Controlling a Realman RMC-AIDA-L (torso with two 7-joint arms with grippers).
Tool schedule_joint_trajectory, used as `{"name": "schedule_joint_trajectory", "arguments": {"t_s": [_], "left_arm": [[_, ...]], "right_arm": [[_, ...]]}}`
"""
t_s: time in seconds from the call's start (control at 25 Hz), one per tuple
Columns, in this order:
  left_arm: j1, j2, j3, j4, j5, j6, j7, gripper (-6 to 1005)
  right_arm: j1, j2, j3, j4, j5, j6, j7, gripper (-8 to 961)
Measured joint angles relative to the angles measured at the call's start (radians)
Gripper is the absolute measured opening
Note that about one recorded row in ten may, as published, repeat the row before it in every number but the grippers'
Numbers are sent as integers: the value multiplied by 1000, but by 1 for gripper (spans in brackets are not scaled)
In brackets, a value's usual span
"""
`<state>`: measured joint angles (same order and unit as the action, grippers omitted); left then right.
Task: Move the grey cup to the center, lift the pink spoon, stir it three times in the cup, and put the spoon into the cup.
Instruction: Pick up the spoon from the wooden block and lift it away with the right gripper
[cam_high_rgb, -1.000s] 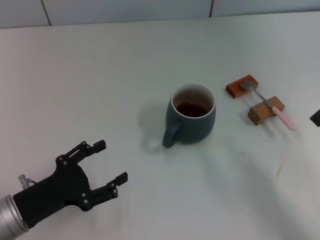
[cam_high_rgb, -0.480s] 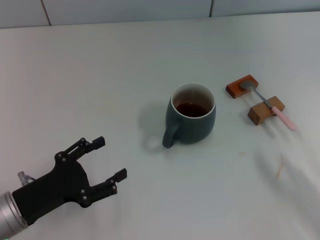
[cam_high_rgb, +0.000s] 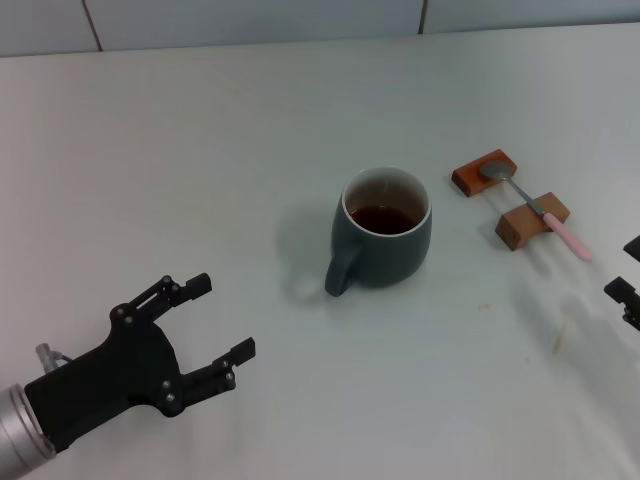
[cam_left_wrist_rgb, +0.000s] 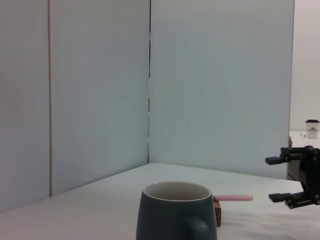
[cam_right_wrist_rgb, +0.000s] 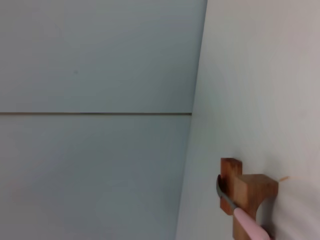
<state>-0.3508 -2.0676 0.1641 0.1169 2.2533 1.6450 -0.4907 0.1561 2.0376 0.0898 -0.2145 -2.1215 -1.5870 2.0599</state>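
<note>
Cup (cam_high_rgb: 384, 243) stood on the white worktop (cam_high_rgb: 200, 150), handle toward the left claw (cam_high_rgb: 222, 326), spoon (cam_high_rgb: 540, 212) lay across two wooden blocks (cam_high_rgb: 508, 198) right of the cup, left claw spread, empty, right claw (cam_high_rgb: 627, 275) spread beyond the spoon

The white table (cam_high_rgb: 200, 150) carries the grey cup (cam_high_rgb: 385, 243) and two wooden blocks (cam_high_rgb: 508, 197).
</note>
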Motion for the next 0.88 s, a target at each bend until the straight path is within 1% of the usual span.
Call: {"name": "schedule_joint_trajectory", "arguments": {"t_s": [0.24, 0.56, 0.88], "left_arm": [[1, -1, 0, 0, 0, -5, 1, 859], [4, -2, 0, -8, -2, -5, 1, 859], [9, -2, -18, -11, -3, -4, 2, 859]], "right_arm": [[35, 1, -1, 6, -11, 60, -1, 736], [66, 1, -1, 6, -18, 101, -1, 733], [107, 1, -1, 10, -22, 139, -5, 733]]}}
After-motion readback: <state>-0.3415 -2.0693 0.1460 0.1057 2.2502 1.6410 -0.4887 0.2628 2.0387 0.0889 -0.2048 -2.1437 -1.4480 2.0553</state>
